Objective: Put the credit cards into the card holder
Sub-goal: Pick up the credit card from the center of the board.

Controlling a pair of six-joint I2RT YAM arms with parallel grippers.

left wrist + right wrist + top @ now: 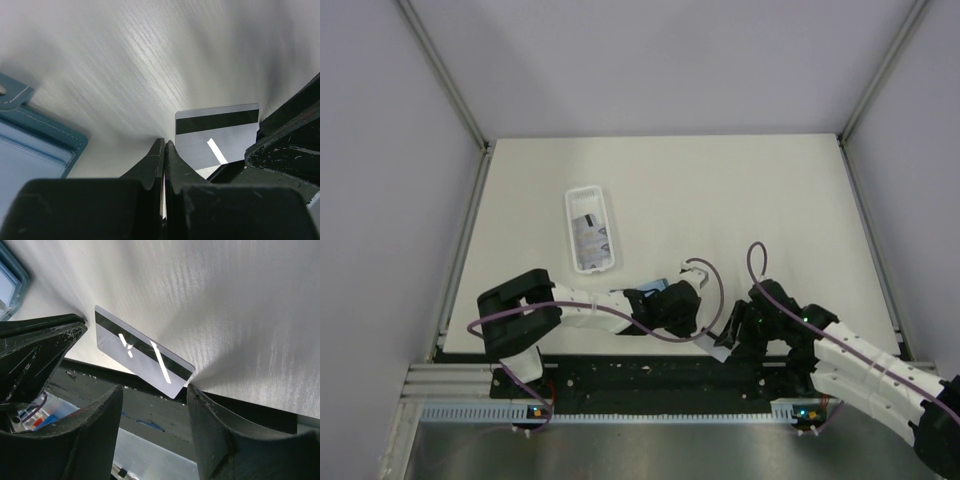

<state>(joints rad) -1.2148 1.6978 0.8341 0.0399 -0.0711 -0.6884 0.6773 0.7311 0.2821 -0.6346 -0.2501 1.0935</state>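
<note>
A pale grey credit card with a dark stripe lies at the table's near edge, one corner hanging over it; the same card shows in the other views. My right gripper is open, its fingers either side of that overhanging corner without touching it. My left gripper is shut just left of the card, nothing visible between the tips. The teal card holder lies open beside the left gripper, its light blue inside showing.
A long white tray with more cards stands at the back left of the table. A black rail runs under the table's near edge. White walls enclose the table on three sides.
</note>
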